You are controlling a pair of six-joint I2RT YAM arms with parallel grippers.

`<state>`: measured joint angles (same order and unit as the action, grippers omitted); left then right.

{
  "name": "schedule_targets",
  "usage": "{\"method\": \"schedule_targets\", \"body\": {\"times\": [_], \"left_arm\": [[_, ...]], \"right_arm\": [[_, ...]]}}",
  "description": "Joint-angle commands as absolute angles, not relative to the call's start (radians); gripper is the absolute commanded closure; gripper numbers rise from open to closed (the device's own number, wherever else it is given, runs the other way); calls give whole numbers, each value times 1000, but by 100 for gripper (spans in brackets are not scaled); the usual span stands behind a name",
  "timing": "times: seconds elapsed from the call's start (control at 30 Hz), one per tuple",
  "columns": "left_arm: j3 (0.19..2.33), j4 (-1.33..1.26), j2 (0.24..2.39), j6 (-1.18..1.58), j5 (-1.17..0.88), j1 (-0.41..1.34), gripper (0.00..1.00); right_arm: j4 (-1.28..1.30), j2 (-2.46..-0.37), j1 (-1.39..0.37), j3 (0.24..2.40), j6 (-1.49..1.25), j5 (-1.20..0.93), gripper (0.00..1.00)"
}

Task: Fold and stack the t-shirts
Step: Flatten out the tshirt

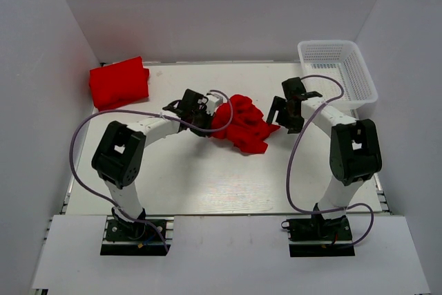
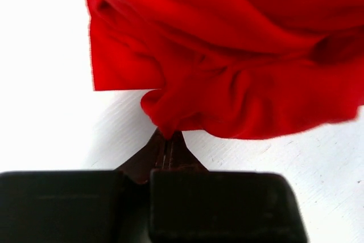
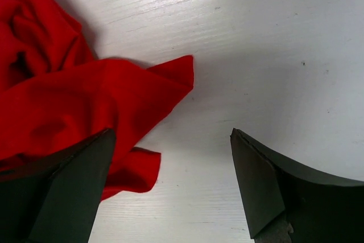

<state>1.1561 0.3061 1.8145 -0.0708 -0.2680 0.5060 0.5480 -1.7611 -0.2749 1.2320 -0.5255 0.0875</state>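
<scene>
At centre, left gripper (image 2: 168,138) clenched on crumpled red t-shirt (image 1: 243,126), right gripper (image 3: 170,135) spread wide alongside.

A folded red t-shirt (image 1: 119,83) lies far left; a crumpled red t-shirt (image 1: 242,124) lies heaped centrally.

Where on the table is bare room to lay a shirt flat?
Bare: the near middle of the table, in front of the crumpled t-shirt; the far middle, between folded t-shirt and basket. Crowded: the centre, left pincer gripping that t-shirt, right pincer open beside it.
</scene>
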Motion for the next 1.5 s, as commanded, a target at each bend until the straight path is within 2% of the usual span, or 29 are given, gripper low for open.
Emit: {"method": "schedule_targets", "body": {"times": [0.0,0.1,0.3,0.5,0.53,0.6,0.63,0.73,0.9,0.97,1.03,1.2,1.23,1.47], "left_arm": [[1137,281,1700,-37,-225,511,100],[1117,281,1675,-23,-215,511,100],[1095,281,1638,-2,-206,511,100],[1095,290,1608,-2,-186,511,100],[1095,290,1608,-2,-186,511,100],[1095,290,1608,-2,-186,511,100],[1095,290,1608,-2,-175,511,100],[1086,301,1598,-2,-166,511,100],[1086,301,1578,8,-147,502,100],[1086,301,1568,8,-138,502,100],[1086,310,1557,8,-129,502,100],[1124,319,1497,28,-77,492,100],[1138,348,1487,37,-52,492,100],[1394,506,1437,74,295,483,100]], "right_arm": [[509,-1782,-273,1264,-574,104,12],[480,-1802,-278,1252,-589,98,12],[437,-1828,-278,1244,-609,83,21],[414,-1845,-279,1215,-617,55,25],[394,-1853,-275,1203,-618,43,31],[387,-1858,-279,1201,-623,35,34],[388,-1862,-278,1201,-621,34,52],[379,-1873,-279,1197,-630,29,70],[374,-1900,-278,1204,-630,51,67],[371,-1907,-273,1215,-626,54,80],[370,-1914,-276,1221,-626,61,100],[342,-1830,-275,1216,-598,118,100],[336,-1765,-272,1218,-594,185,100],[324,-1522,-265,1317,-483,457,100]]}}
